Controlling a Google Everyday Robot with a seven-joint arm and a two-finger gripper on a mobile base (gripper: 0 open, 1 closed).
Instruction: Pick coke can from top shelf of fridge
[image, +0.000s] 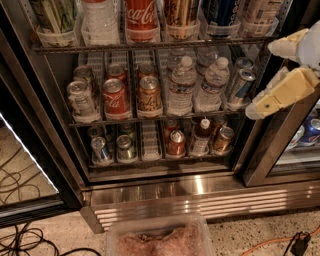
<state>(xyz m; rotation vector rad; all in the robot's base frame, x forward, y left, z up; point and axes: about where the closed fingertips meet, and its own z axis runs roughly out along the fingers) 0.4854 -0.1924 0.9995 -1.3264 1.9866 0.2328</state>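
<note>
Pincer (261, 80) parted at right, coke can (141, 17) standing upright

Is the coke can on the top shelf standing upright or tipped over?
Upright: the coke can stands straight in its tray, red side vertical, top out of view. The gripper hangs to the right, away from it.
</note>
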